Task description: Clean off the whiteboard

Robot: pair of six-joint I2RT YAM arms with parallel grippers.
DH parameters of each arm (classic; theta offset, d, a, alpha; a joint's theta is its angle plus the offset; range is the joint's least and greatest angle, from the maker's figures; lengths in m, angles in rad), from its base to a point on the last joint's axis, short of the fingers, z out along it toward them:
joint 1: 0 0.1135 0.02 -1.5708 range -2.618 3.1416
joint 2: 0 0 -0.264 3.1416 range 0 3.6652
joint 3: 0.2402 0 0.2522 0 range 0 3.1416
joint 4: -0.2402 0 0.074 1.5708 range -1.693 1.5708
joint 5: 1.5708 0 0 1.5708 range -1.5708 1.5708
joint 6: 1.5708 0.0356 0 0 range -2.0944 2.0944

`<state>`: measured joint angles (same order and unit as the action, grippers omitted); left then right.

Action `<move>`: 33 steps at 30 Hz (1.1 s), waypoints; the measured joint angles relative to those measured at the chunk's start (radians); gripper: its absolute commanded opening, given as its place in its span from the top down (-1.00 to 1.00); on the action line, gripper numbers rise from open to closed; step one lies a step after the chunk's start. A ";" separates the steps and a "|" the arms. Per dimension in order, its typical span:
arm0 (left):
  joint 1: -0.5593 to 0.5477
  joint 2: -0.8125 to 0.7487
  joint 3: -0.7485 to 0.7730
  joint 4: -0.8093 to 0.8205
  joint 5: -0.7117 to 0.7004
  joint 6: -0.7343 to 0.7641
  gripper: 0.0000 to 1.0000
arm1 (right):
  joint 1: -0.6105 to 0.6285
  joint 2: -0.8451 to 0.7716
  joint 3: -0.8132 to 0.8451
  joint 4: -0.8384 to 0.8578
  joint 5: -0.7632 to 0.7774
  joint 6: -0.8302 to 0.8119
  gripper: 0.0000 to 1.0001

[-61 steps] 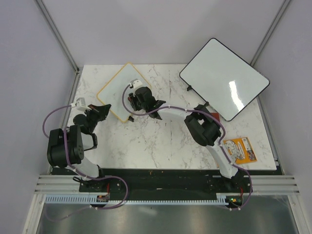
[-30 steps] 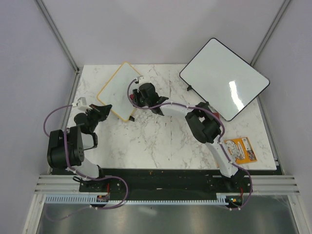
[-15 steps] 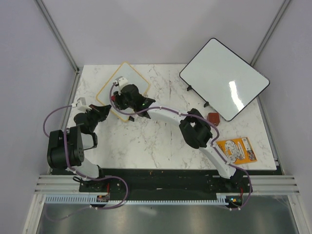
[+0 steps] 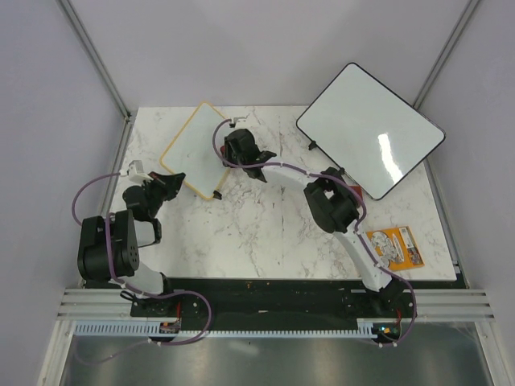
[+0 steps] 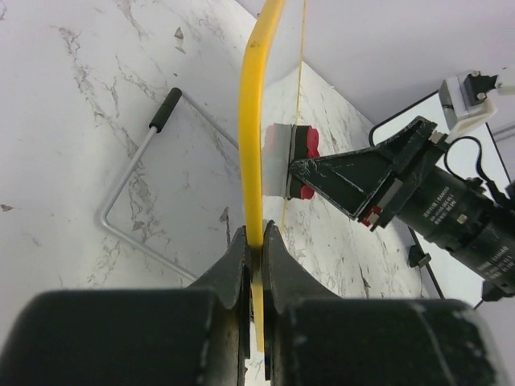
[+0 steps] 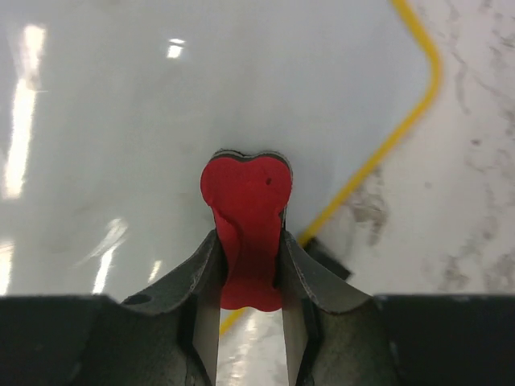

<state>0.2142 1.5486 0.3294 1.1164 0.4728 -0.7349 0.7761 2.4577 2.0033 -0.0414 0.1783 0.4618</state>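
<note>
Whiteboard (image 4: pixel 193 153) is the small yellow-framed one, sitting at the far left of the bench (image 4: pixel 265 233), turned so its corners point roughly toward the edges of the bench. From overhead it looks a bit raised on one side, but I honestly can't tell how steep the tilt is.

The left jaws are clamped shut on the board's yellow frame at its near-left edge. In the left wrist view you see the board (image 5: pixel 251 145) dead edge-on, with both fingers (image 5: pixel 237 261) pinching the frame between them. A bent wire stand (image 5: pixel 133 173) with a black tip lies on the marble just to the left of the board in that view.

The right jaws are closed on a red eraser (image 6: pixel 245 209), reaching in from the right side of the board. The eraser (image 5: pixel 294 157) has a pale felt face, and that face looks pressed flat against the white surface. In the right wrist view it's sitting close to one rounded corner of the frame, with a small black clip (image 6: pixel 326 257) on the frame just beside it. That patch of the board mostly shows glare streaks.

Other stuff around: a bigger black-framed board (image 4: pixel 370 129) at the far right, hanging out past the bench edge, and an orange packet (image 4: pixel 394 245) near the right arm's base, well apart from the action.
</note>
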 measured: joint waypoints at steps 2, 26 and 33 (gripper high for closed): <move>-0.003 -0.004 0.000 0.000 0.002 0.002 0.97 | -0.029 0.000 -0.025 -0.001 0.017 0.013 1.00; -0.010 -0.012 0.000 -0.018 -0.004 0.010 0.96 | 0.173 0.027 0.202 -0.051 -0.080 -0.163 1.00; -0.010 -0.014 0.000 -0.036 -0.022 0.010 0.96 | 0.176 0.051 0.240 -0.079 -0.064 -0.163 1.00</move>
<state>0.2043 1.5345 0.3298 1.0801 0.4507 -0.7250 0.9524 2.5092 2.2433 -0.1200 0.1143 0.2985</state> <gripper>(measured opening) 0.046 0.359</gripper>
